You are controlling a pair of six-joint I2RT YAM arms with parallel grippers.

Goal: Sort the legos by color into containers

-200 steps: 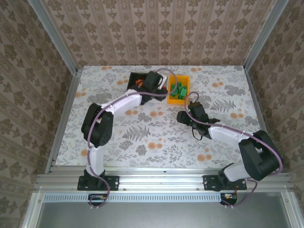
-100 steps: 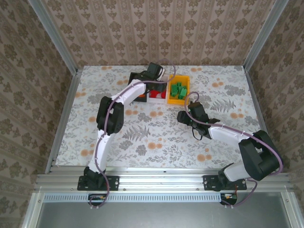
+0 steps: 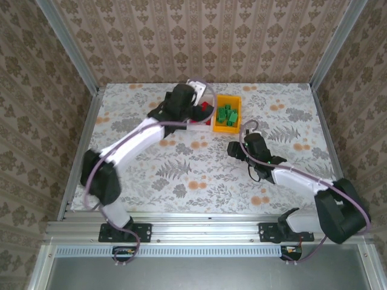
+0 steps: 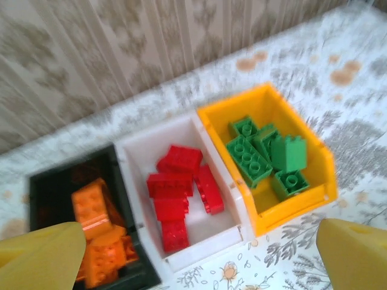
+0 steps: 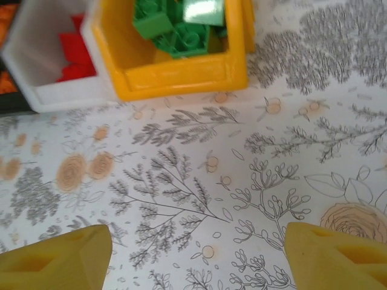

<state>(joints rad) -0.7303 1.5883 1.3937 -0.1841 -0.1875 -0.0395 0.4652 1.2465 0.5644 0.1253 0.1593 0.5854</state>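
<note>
Legos status: every brick I can see lies in a bin, one colour per bin. I judge the sorting finished or all but finished. At most, a check for strays hidden under my arms is left.

1. Right gripper [image 5: 196, 260]: fingers at the lower corners of the right wrist view, wide apart, nothing between them, over the floral table cover [image 5: 199, 181].
2. Left gripper [image 4: 198, 257]: fingers spread to the lower corners of the left wrist view, empty, above the bins.
3. Bins, in a row at upper centre of the top view:
   - yellow-orange bin [image 4: 293, 212], holding the green legos [image 4: 260, 154];
   - white bin [image 4: 140, 151], holding the red legos [image 4: 178, 187];
   - black bin [image 4: 51, 193], holding the orange legos [image 4: 100, 223].
4. Surroundings: a flat table inside an aluminium frame [image 3: 205, 226], with patterned wallpaper [image 3: 199, 42] on three sides.
</note>
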